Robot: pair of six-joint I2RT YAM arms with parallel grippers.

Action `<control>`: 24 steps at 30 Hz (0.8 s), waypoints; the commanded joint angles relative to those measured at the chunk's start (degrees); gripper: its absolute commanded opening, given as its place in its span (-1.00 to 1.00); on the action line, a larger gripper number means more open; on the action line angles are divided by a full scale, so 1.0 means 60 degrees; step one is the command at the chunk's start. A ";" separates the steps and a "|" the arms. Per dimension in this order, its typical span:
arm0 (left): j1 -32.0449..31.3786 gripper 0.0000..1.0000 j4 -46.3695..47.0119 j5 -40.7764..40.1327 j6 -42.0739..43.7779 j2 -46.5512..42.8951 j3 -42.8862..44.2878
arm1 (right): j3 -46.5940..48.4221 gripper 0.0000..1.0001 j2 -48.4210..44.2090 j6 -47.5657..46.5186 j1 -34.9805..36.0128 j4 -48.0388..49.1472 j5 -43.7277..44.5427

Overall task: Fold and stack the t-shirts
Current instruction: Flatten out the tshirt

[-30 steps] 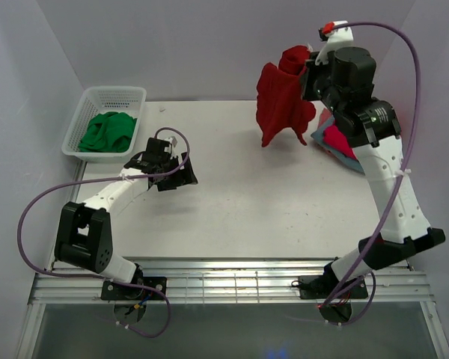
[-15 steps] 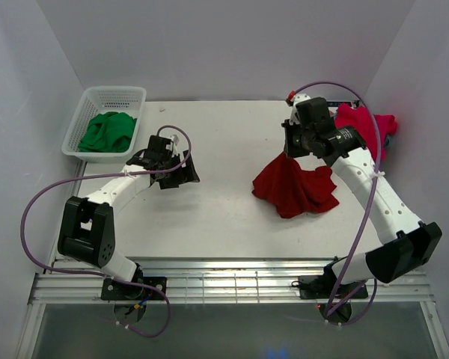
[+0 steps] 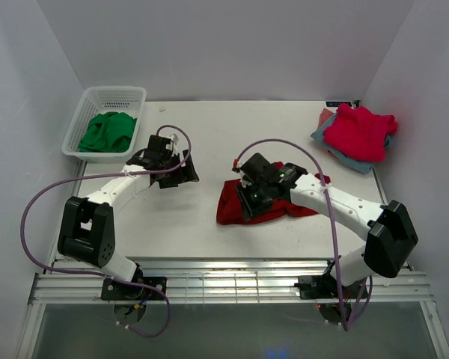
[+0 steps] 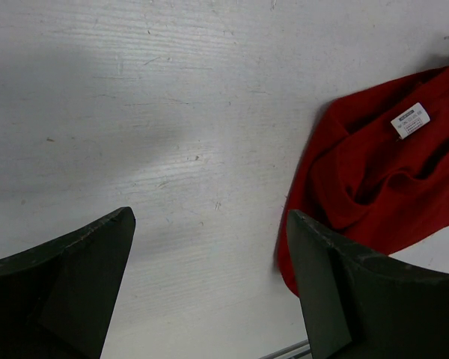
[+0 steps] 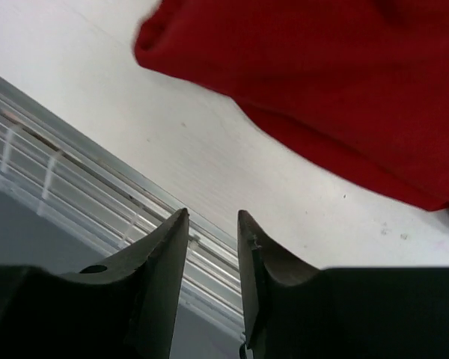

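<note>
Your right pincer (image 5: 212, 217) is released, jaws slightly parted, at the crumpled dark red cloth t-shirt (image 3: 228, 211) on the desk (image 3: 224, 134); left pincer (image 4: 209, 215) gapes wide, empty.

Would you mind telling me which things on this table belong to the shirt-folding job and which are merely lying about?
Job: dark red t-shirt, crumpled mid-table; pink-red t-shirt atop the grey-blue folded shirts, far right.
Also for the job: white basket, far left; green cloth inside it.
</note>
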 commanded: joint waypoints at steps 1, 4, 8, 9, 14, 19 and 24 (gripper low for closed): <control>0.0016 0.86 0.0012 -0.0026 0.0081 -0.0013 0.0412 | -0.0202 -0.20 -0.0049 0.0435 0.0140 -0.0061 0.0070; 0.0031 0.86 0.0027 -0.0055 0.0081 0.0002 0.0544 | 0.0862 0.52 -0.0152 0.0085 0.0140 -0.0032 0.1474; 0.0030 0.86 0.0027 -0.0026 0.0125 0.0061 0.0690 | 0.2344 0.92 0.0418 -0.0603 -0.0180 0.0011 0.3072; 0.0031 0.86 0.0012 -0.0011 0.0125 0.0032 0.0705 | 0.2493 0.99 0.0811 -0.0649 -0.0313 0.0099 0.3394; 0.0030 0.86 -0.0002 -0.0098 0.0081 -0.0304 0.0471 | 0.2656 0.67 0.1795 -0.0766 -0.1237 0.0699 0.2900; 0.0030 0.86 -0.0090 -0.0333 0.0198 -0.0627 0.0119 | 0.2261 0.40 0.2368 -0.1000 -0.1223 0.1225 0.1116; 0.0030 0.86 -0.0090 -0.0275 0.0140 -0.0701 -0.0101 | 0.1586 0.36 0.2411 -0.1352 -0.1105 0.2267 -0.0352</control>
